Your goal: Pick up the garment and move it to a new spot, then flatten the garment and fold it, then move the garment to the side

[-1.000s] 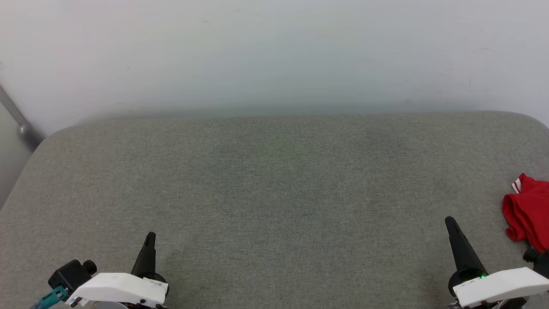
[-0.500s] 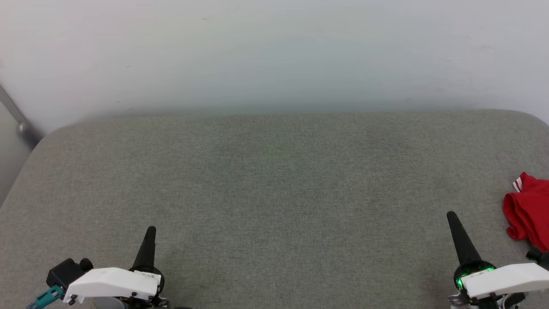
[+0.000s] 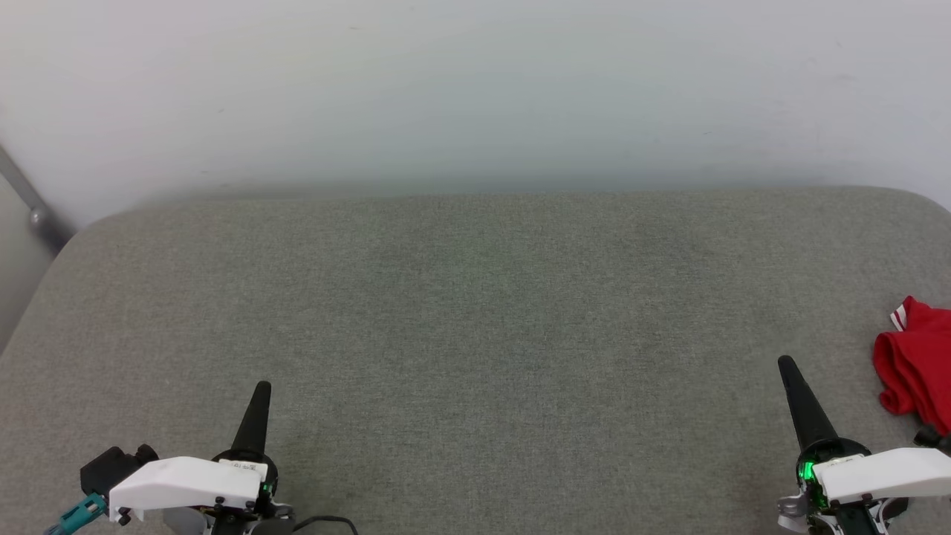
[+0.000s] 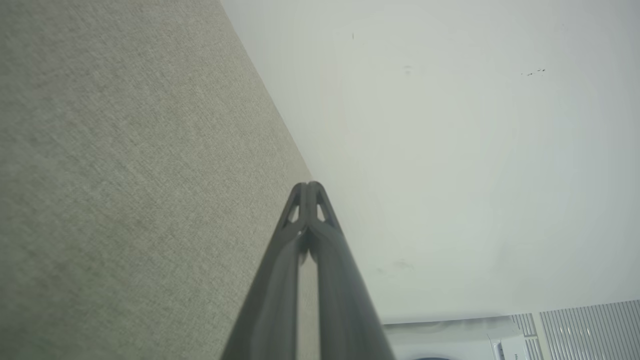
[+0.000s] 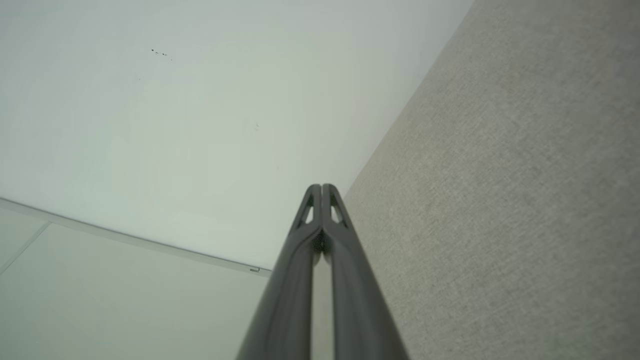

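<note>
We see the left gripper (image 3: 261, 388) at the lower left of the head view and the right gripper (image 3: 784, 362) at the lower right. Both point forward, tips tilted slightly inward. In each wrist view the two dark fingers (image 4: 280, 280) meet at their tips, so both grippers are closed, with nothing between the jaws. The left wrist cover (image 3: 186, 483) — white — sits behind the left gripper. The right wrist cover (image 3: 884, 473) matches it, with a green light (image 3: 806, 470) lit at its inner end.
</note>
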